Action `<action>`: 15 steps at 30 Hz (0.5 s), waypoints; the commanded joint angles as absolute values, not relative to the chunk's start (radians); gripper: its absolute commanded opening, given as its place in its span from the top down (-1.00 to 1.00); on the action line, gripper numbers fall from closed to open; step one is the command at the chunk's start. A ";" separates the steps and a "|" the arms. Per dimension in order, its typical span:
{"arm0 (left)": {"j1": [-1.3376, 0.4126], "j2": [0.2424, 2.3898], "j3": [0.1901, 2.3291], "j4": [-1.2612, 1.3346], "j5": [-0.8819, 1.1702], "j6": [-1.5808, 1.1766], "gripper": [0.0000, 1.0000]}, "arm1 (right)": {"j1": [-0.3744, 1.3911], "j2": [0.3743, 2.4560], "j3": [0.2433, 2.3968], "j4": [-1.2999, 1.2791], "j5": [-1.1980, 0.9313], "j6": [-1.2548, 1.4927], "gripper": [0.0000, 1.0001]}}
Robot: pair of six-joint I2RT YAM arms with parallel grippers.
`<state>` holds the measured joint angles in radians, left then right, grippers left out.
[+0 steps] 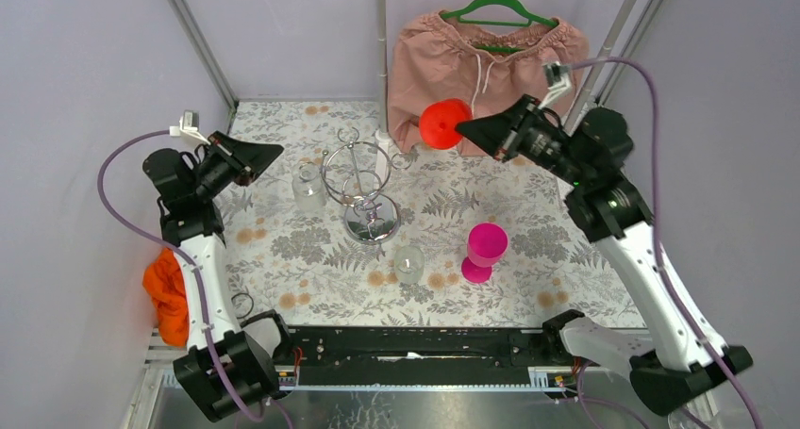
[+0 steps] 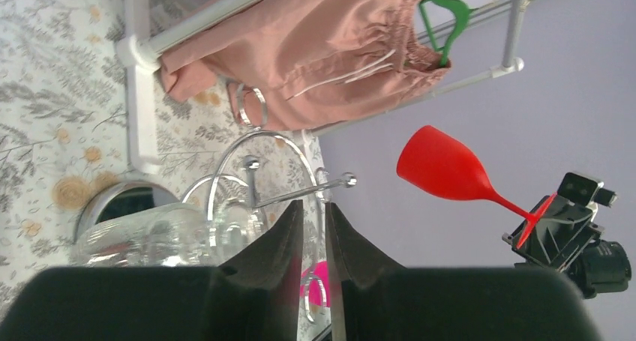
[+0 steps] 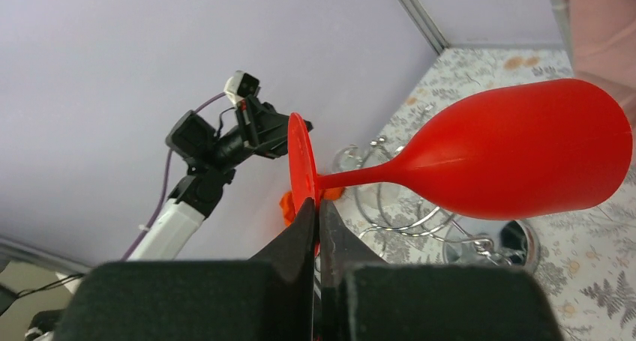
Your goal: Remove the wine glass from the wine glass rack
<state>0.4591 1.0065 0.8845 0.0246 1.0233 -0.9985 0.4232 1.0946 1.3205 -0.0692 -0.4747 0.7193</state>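
Your right gripper pinches the flat foot of the red wine glass, mid frame. The glass lies sideways, bowl to the right. Below it, the shiny wine glass rack stands on the flowery table.

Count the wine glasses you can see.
4: red wine glass in the right fingers; magenta wine glass and clear wine glass on the table; second clear glass beside the wine glass rack. More may be hidden.
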 commanded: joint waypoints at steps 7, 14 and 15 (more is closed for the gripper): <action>0.446 1.008 0.927 0.636 1.101 -1.486 0.43 | 0.419 0.927 1.229 0.163 -0.655 0.917 1.00; 0.290 1.115 1.078 0.766 1.064 -1.565 0.43 | 0.419 0.906 1.199 0.319 -0.704 1.027 1.00; 0.268 1.132 1.098 0.766 1.059 -1.559 0.43 | 0.419 0.910 1.194 0.343 -0.710 1.043 1.00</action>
